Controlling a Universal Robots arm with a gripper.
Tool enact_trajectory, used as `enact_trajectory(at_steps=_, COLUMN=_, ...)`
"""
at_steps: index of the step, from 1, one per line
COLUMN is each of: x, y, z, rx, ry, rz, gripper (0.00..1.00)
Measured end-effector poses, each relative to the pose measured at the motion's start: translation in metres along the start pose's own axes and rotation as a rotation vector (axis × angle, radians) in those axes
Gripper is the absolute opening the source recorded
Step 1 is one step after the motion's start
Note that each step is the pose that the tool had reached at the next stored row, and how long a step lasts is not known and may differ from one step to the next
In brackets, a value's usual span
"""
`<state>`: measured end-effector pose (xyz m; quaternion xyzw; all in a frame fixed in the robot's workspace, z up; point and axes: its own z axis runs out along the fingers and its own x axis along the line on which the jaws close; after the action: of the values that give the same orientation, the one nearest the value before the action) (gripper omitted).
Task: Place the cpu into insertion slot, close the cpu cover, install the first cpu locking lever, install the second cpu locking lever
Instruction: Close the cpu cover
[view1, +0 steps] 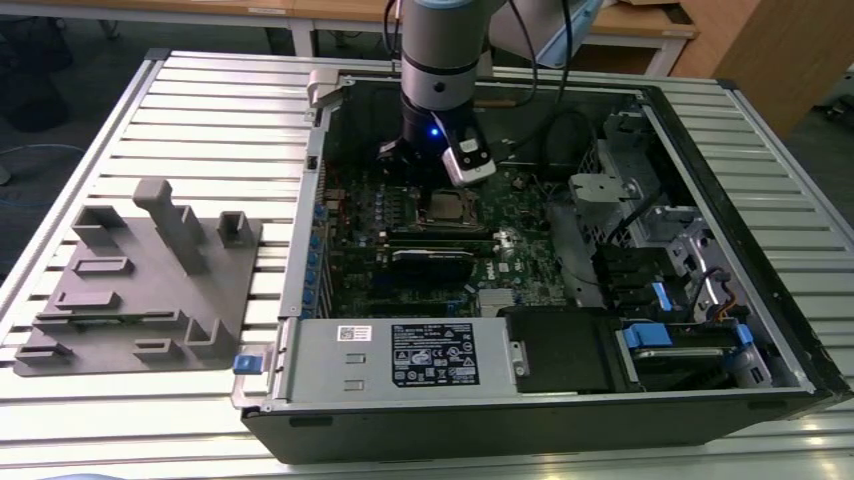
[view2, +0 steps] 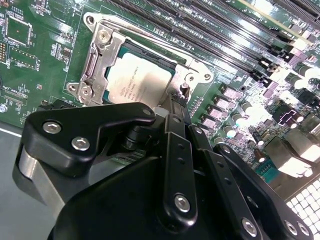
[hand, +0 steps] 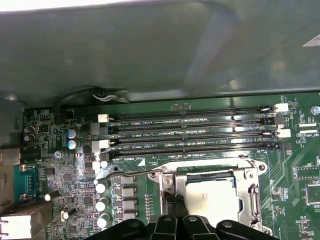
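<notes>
Pressed together, my fingers (view2: 175, 125) grip nothing; their tips sit at the edge of the insertion slot (view2: 90, 21). Just beyond them the cpu (view2: 140, 80) lies seated in that slot, the cpu cover (view2: 102, 55) shut around it. In the exterior view, a grey rack (view1: 147, 280) sits on the table (view1: 227, 110) at nine o'clock from the computer case (view1: 534, 400).

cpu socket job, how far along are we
Done: the cpu sits in the insertion slot with the cpu cover lying closed over its edges. In hand: the gripper is down at the slot's edge, by a thin locking lever. Left: the levers; whether either is latched cannot be told.
</notes>
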<state>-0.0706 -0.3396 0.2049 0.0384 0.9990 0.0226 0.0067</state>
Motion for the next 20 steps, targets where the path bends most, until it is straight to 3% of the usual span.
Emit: enact_trajectory(at_steps=20, x=0.001, y=-0.0002, z=0.0035, rx=-0.0001, ry=-0.0001, rz=0.0, gripper=0.11)
